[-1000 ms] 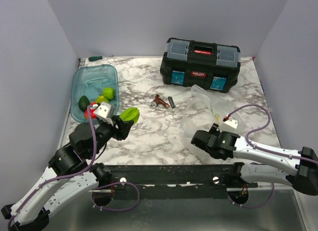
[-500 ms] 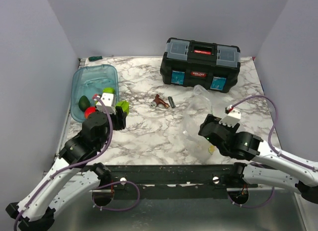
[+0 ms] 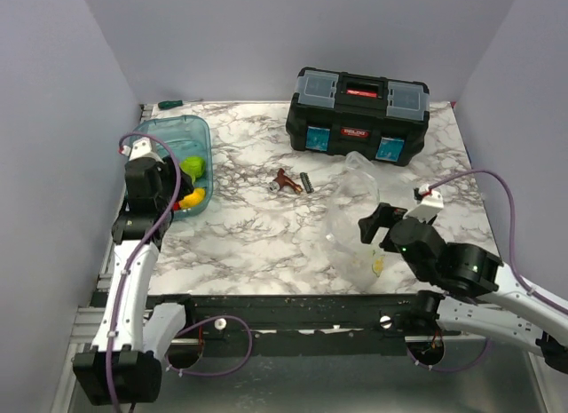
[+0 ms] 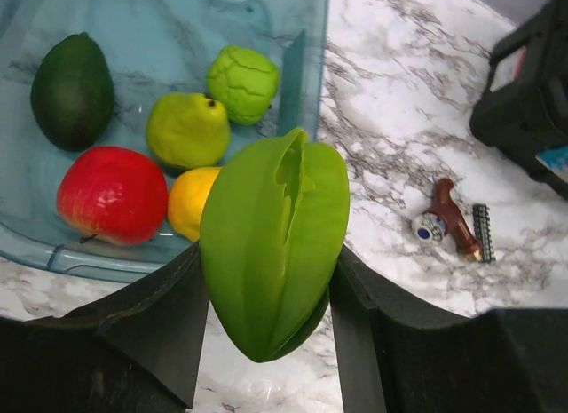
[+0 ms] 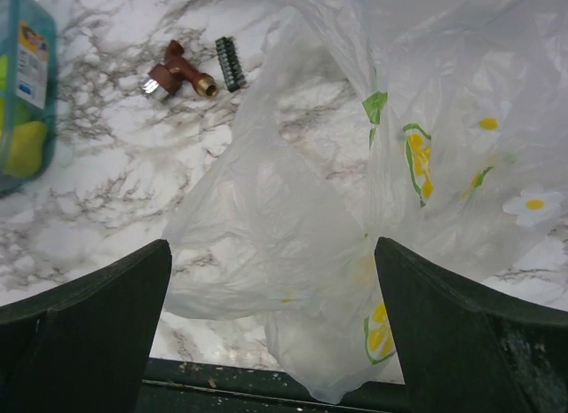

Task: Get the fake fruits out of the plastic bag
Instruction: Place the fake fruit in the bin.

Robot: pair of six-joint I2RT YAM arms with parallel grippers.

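Right gripper [image 5: 273, 249] is released, jaws wide, hanging well above the plastic bag [image 5: 426, 164] and gripping nothing. The bag lies crumpled and partly puffed up on the desk [image 3: 257, 235] near the front edge, right of centre. The yellow patches look like printed lemons, so I can't tell if any fruit is left inside. Risk there: a dive on a print grabs only film, and thin film snagged on a finger could drag the whole bag off the front edge. Further back on the left, left gripper [image 4: 266, 297] is clenched on a ribbed lime-green fruit [image 4: 275, 235], held right over the desk-side wall of the teal tub [image 4: 293, 84]. In the tub: red fruit [image 4: 111, 195], yellow fruit [image 4: 191, 204], pear-shaped green fruit [image 4: 186, 129], bumpy green fruit [image 4: 242, 83], dark green fruit [image 4: 73, 89]. Risk: releasing here could clip the rim, and the fruit rolls across the desk toward the brown fitting [image 4: 454, 219] and black strip [image 4: 484, 233]. Toolbox [image 3: 358, 115] at the back, lid down, not involved.
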